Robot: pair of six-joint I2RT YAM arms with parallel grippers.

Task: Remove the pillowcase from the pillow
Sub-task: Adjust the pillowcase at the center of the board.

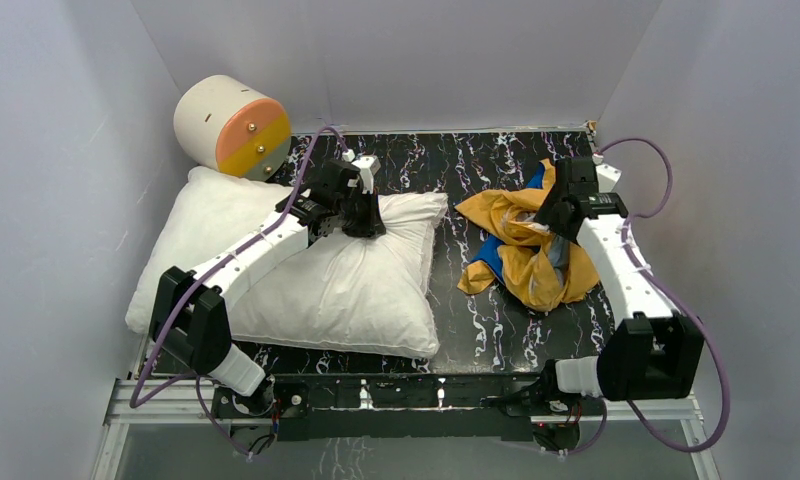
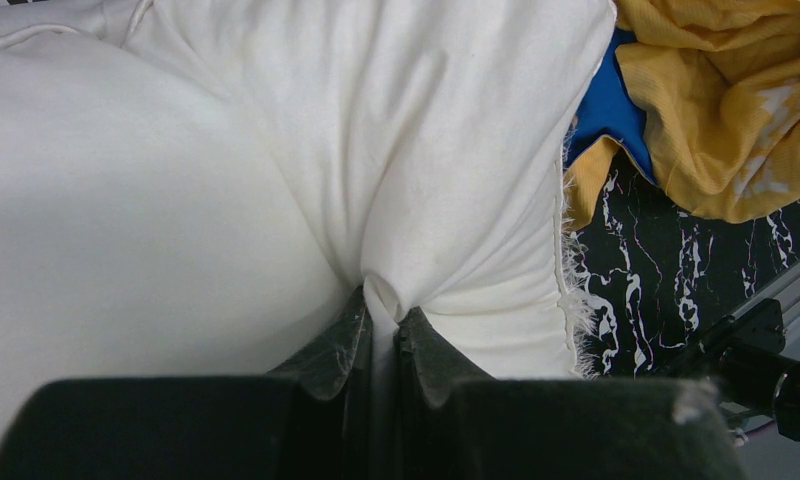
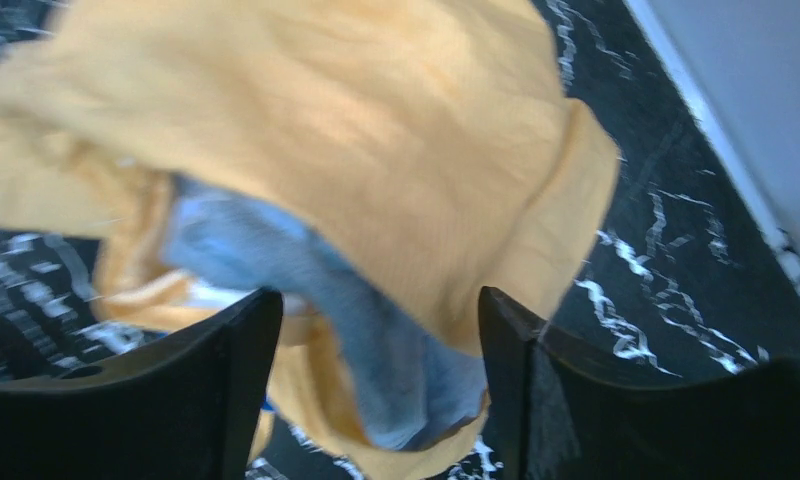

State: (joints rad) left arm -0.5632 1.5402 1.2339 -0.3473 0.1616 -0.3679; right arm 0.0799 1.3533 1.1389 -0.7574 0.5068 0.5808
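The plain white pillow (image 1: 306, 270) lies bare on the left half of the table. My left gripper (image 1: 361, 215) is shut on a pinch of the pillow's white fabric near its far right corner, seen close in the left wrist view (image 2: 384, 305). The pillowcase (image 1: 521, 240) lies crumpled on the right half, mostly orange-yellow with some blue showing, fully off the pillow (image 2: 276, 150). My right gripper (image 1: 564, 215) hovers over it, open, its fingers (image 3: 241, 340) standing wide either side of a hanging fold of the pillowcase (image 3: 376, 180).
A cream cylinder with an orange-yellow end (image 1: 231, 127) stands at the back left, touching the pillow's far corner. White walls close in on the left, back and right. The black marbled tabletop (image 1: 456, 170) shows between pillow and pillowcase.
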